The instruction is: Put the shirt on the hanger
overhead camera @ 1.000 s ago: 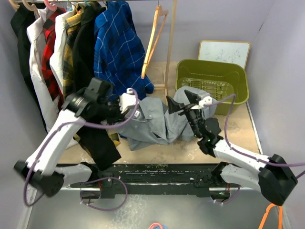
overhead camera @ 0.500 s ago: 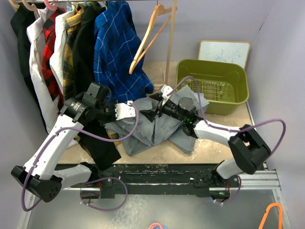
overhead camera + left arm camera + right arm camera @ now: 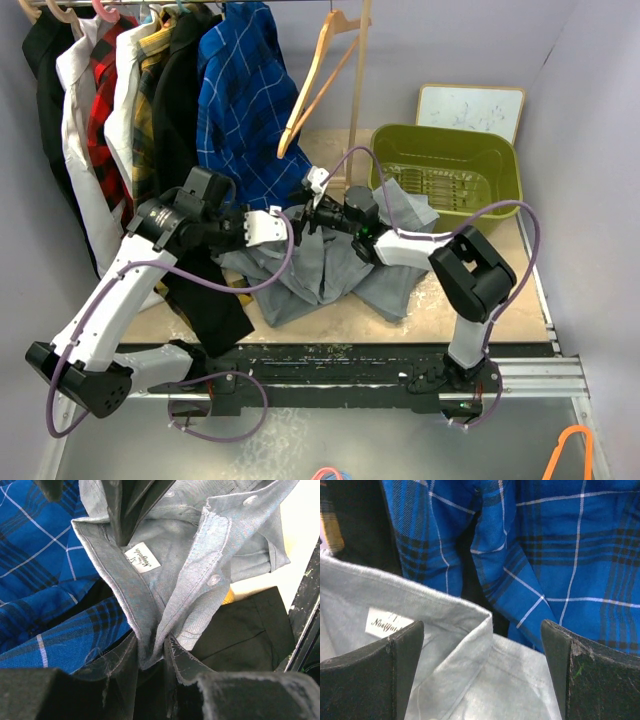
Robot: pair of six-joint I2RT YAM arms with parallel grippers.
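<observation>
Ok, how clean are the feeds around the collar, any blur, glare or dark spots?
Top external: evenly lit, sharp, soft shadows only. Left wrist: the shirt collar and label crisp; the fingers of the left tool dark and soft at the bottom; the table at right nearly washed out. Right wrist: the blue check shirt sharp, the collar label slightly soft, the fingers of the right tool dark silhouettes.

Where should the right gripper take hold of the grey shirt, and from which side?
Grip the shirt's collar band beside the label, straight onto its raised edge: it stands as a stiff fold between the right gripper's open fingers, away from the left gripper's pinch.
</observation>
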